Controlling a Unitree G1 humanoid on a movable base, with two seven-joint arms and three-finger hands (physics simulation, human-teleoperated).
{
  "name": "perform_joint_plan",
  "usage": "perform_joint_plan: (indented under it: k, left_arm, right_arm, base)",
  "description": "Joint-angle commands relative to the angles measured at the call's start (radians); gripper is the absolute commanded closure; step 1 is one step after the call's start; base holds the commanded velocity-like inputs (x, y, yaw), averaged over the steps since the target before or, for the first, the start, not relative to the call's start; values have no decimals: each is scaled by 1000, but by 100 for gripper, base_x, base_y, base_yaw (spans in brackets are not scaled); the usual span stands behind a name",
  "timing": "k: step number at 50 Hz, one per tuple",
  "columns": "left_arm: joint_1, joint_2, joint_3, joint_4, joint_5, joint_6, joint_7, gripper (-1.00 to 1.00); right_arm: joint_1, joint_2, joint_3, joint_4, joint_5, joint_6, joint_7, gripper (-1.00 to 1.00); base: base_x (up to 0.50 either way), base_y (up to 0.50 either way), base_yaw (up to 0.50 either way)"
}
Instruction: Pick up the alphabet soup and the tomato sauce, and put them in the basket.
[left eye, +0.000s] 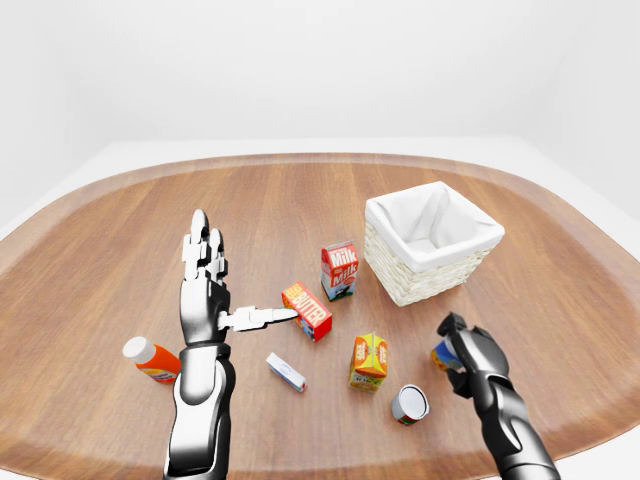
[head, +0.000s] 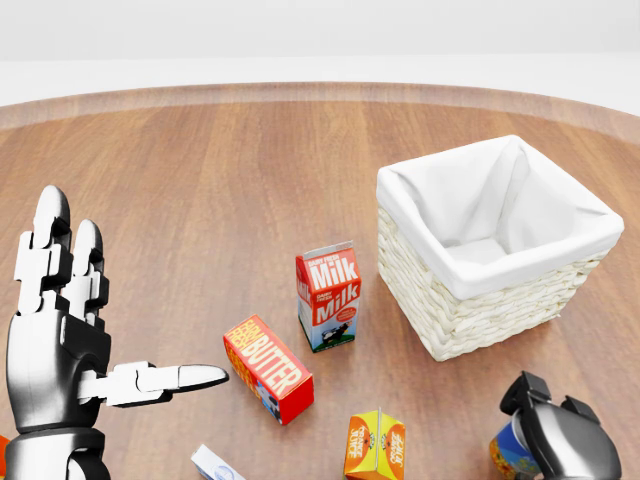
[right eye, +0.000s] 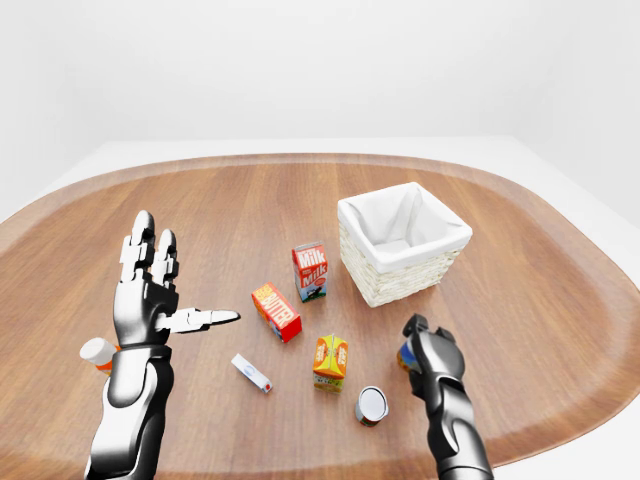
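Wooden table (left eye: 120, 250): right hand (left eye: 462, 350) grips a can (left eye: 443, 357) near the basket (left eye: 432, 243); left hand (left eye: 205, 290) raised, fingers spread.

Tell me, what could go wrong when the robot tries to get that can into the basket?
The right hand is wrapped around a colourful can, but the grip is mostly hidden, so the can might slip. Another can stands upright nearby and could tip if bumped. The basket has a tall rim, so a low carry might knock the can against it.
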Motion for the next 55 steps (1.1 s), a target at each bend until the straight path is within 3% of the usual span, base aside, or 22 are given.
perform_joint_plan:
  k: [1,9,24,28,34,55]
  left_arm:
    - [6,3,2,12,1,0,-13,-100]
    - [6,3,2,12,1,0,-13,-100]
    - [6,3,2,12,1,0,-13,-100]
    - [6,3,2,12,1,0,-13,-100]
    - [6,3,2,12,1,0,-13,-100]
    - [6,3,2,12,1,0,-14,-100]
  right_arm:
    - [43,21,-40,-147,-45,0,10,100]
    - [65,41,-56,-214,-25,-30,-1,100]
    - [127,73,-77,-282,25,-126,-81,100]
    - [147,86,-78,-319,25,-133,-79,100]
    - [170,97,-92,-343,49,-172,-85,100]
    - [280,180,-119,-534,49,-175,-210,100]
  base:
    - [0,0,0]
    - [0,0,0]
    - [0,0,0]
    - [0,0,0]
    - [0,0,0]
    - [0,0,0]
